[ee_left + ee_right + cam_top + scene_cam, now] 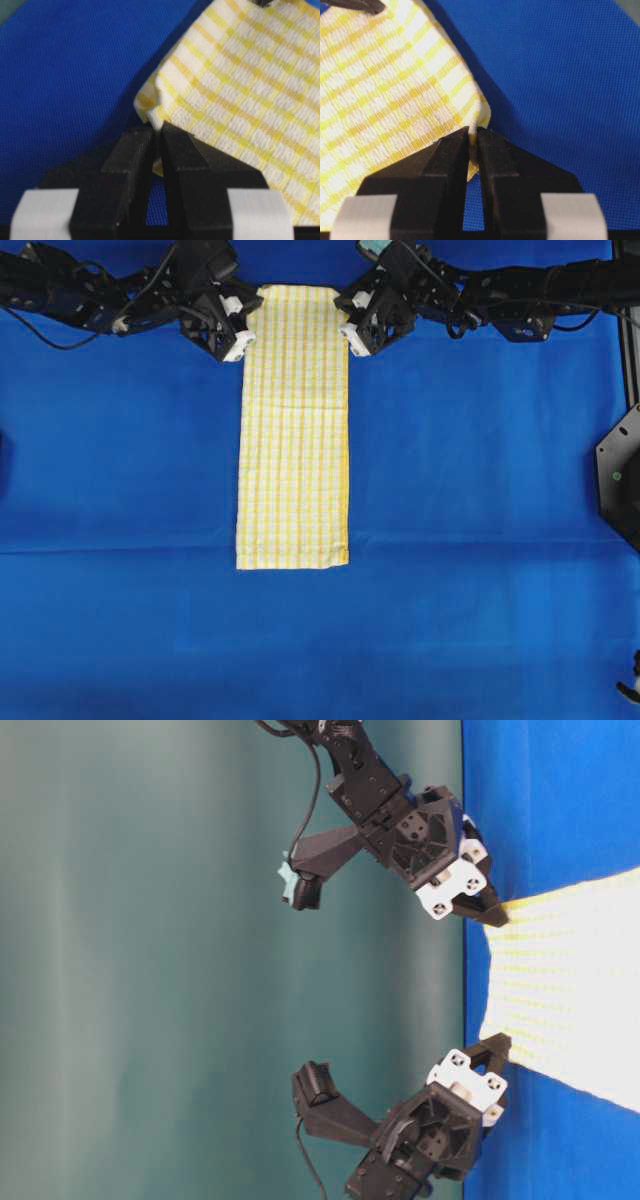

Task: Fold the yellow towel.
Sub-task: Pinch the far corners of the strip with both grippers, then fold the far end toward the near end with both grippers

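Both claws, left claw (243,332) and right claw (347,335), are clamped on the yellow towel's (293,440) two top corners.

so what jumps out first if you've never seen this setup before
A long yellow towel lies flat down the middle of the blue tablecloth, already narrowed to a strip. At its far end the left gripper and right gripper each pinch a corner; the wrist views show both shut on the cloth.
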Controlling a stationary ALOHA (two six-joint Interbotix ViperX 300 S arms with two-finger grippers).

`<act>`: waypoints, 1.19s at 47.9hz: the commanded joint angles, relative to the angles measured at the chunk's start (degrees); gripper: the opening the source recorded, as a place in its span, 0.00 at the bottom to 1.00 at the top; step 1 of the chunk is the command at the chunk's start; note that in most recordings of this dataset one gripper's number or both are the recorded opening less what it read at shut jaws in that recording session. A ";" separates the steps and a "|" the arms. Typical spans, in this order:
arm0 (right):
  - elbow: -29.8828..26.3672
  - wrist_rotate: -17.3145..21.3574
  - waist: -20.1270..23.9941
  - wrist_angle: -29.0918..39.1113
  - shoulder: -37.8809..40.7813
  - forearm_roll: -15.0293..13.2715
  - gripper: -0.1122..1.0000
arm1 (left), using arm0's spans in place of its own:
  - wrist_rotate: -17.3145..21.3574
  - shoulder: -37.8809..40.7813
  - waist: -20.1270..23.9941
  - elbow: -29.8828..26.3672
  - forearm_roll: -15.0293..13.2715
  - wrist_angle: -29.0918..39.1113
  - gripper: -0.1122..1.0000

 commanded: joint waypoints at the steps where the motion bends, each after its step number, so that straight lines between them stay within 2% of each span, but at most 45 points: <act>1: -0.79 -0.09 -0.09 -0.18 -3.78 -0.09 0.15 | 0.18 -3.52 -0.09 -0.18 -0.09 0.18 0.13; 18: 0.62 -0.09 1.14 0.53 -6.94 0.00 0.15 | -0.44 -8.79 -0.97 2.29 -0.09 1.05 0.13; 27: 1.67 0.26 3.08 0.53 -7.56 0.18 0.15 | -0.62 -9.40 -3.78 3.52 0.00 1.05 0.13; 36: 4.39 0.62 7.73 0.53 -10.20 0.79 0.15 | -3.08 -11.51 -9.84 5.98 -0.18 0.88 0.13; 57: 9.49 0.62 20.83 0.26 -13.18 6.15 0.15 | -13.18 -18.37 -25.49 12.92 -0.09 0.70 0.13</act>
